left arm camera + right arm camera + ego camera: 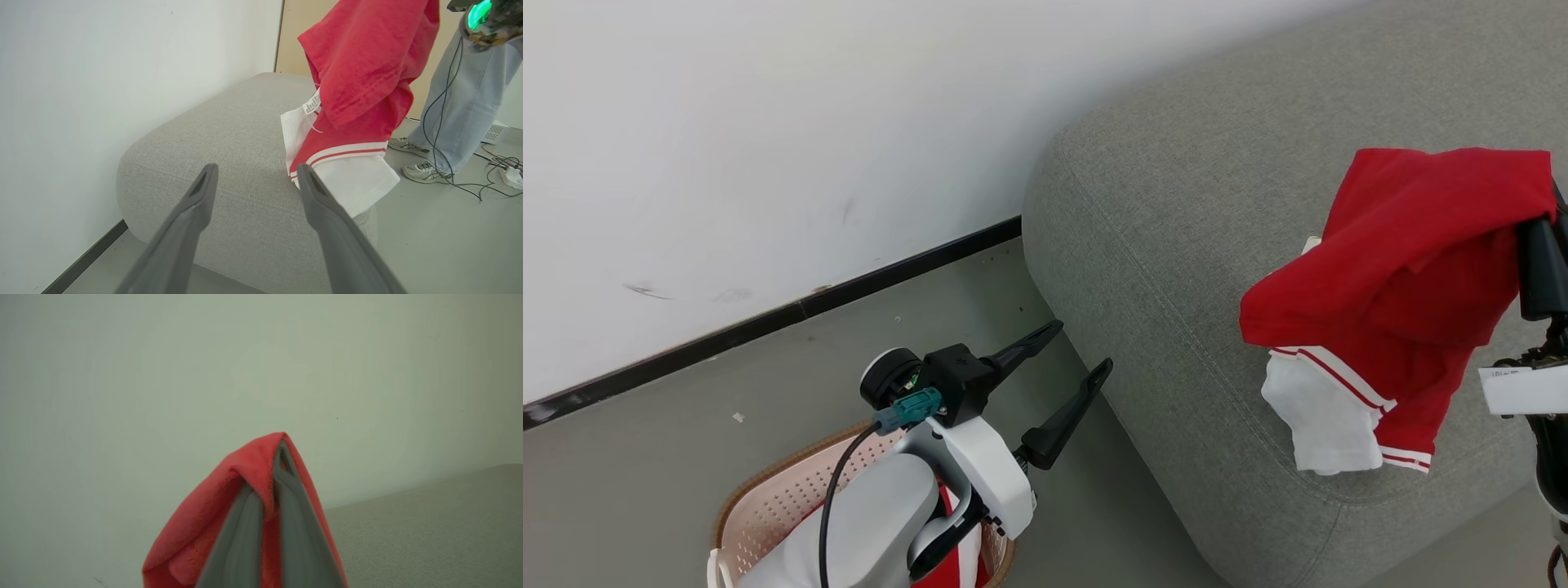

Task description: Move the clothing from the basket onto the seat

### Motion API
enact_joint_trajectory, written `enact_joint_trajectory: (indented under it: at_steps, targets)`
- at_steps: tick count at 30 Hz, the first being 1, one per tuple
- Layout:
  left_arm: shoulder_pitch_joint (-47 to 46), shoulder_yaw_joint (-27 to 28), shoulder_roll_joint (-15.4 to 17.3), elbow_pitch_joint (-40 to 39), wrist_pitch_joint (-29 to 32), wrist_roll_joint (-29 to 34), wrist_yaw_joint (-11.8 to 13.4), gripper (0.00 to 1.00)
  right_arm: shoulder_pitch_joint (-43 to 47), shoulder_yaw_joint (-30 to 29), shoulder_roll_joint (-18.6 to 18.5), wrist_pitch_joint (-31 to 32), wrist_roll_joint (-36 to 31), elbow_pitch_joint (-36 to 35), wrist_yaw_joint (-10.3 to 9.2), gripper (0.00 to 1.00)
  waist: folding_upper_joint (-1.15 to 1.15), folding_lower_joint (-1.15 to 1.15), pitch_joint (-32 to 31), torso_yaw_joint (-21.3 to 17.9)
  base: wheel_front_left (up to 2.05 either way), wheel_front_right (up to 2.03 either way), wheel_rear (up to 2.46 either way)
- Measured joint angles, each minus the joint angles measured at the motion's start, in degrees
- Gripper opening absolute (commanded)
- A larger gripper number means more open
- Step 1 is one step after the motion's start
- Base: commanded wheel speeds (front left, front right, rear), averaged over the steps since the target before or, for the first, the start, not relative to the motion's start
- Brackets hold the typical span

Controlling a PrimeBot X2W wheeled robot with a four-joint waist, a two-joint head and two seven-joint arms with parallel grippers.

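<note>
Hanging from your right gripper (271, 473), a red garment (1405, 269) droops over the grey seat (1192, 212). The two fingers are pinched together on a fold of the red fabric, which drapes over their tips. The garment's white-striped hem and white lower panel reach down near the seat's front edge; you cannot tell from these views whether they touch the cushion.

Your left gripper (1082, 345) holds nothing, its fingers spread wide. It sits above the floor (670, 457), just beside the seat's rounded corner and pointing toward it. The basket (792, 482) stands on the floor below your left forearm, with more red cloth (947, 563) inside it. A person's legs (470, 102) stand beyond the seat.
</note>
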Motion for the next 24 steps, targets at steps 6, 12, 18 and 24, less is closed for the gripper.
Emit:
enact_joint_trajectory:
  at_steps: [6,12,18,24]
  targets:
    - [0.0,0.2,0.0,-0.3,0.0,0.4,0.0,1.0,0.0,-0.4,0.0,0.0,0.0,0.0,0.0,0.0,0.0,0.0,0.4,-0.2,0.0,0.0,0.0]
    - [0.0,0.1,0.0,-0.9,0.0,1.1,0.0,1.0,-0.2,-0.3,-1.3,0.0,0.0,0.3,0.0,0.0,0.0,0.0,0.9,-0.1,0.0,0.0,0.0]
    - [0.0,-0.4,0.0,-1.4,0.0,1.6,0.0,1.0,-1.6,-0.5,-3.7,0.0,0.2,2.7,0.0,0.0,0.0,0.0,1.8,0.2,0.0,0.0,0.0]
    - [0.0,-0.9,0.5,-1.5,0.0,1.9,0.0,1.0,-6.0,-2.4,-5.7,0.0,1.9,5.1,0.0,0.0,0.0,0.0,2.7,0.5,0.0,0.0,0.0]
